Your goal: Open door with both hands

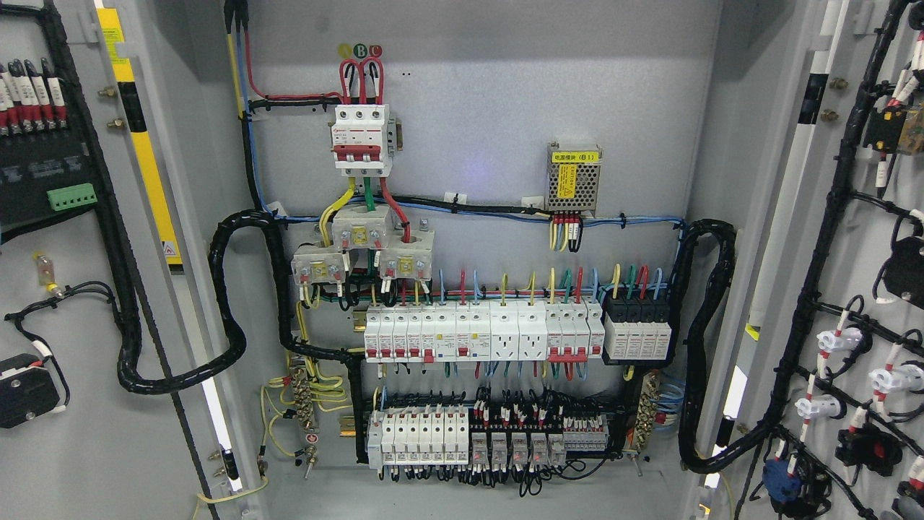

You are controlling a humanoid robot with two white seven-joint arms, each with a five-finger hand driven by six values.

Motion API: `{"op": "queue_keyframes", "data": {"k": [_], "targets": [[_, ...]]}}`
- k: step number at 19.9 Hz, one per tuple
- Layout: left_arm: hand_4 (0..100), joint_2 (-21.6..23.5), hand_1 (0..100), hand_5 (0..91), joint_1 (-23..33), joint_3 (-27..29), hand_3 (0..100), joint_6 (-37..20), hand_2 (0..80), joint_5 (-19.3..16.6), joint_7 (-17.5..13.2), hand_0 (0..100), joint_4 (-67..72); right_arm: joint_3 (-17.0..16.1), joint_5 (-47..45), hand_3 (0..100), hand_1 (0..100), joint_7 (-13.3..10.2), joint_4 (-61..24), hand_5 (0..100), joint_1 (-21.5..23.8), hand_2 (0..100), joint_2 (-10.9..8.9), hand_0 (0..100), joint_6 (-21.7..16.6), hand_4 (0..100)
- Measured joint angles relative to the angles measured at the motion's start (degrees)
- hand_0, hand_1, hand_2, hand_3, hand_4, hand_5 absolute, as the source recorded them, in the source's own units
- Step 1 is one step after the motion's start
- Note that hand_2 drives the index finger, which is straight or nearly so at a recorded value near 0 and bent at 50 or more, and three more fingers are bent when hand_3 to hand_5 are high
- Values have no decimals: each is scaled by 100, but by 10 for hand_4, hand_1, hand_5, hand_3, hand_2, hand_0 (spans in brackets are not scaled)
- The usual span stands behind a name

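Observation:
A grey electrical cabinet fills the head view with both doors swung wide open. The left door (pixel 79 303) shows its inner face with terminals, a green connector and black cable looms. The right door (pixel 866 289) shows its inner face with switch backs and wired plugs. The cabinet's back panel (pixel 491 115) is fully exposed. Neither of my hands nor arms shows in the view.
Inside are a red-and-white main breaker (pixel 362 139), a meshed power supply with a yellow label (pixel 574 180), rows of white breakers (pixel 480 331), lower relays (pixel 491 437) and thick black conduits (pixel 231 303) looping to each door. A yellow-black strip (pixel 148 166) runs down the left frame.

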Motion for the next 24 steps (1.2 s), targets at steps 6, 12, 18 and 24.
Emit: {"op": "queue_keyframes", "data": {"k": [6,12,18,24], "targets": [[0,-71,556,0,194,-51,0,0,0,-101,3,120,-405,330,71,0,500,-15,54,0,69,40,-87,0,175,0],[0,-296,556,0,295,-337,0,29,0,-711,31,120,-749,806,391,0,500,-36,462,0,121,40,-134,0,334,0],[0,-830,556,0,395,-1022,0,-40,0,-1978,575,120,-846,1361,650,0,500,47,1475,0,109,40,-135,0,350,0],[0,-1383,556,0,503,-1816,0,-64,0,-2648,1198,120,-165,1854,1031,0,500,73,3222,0,-190,40,-17,0,312,0]]}}
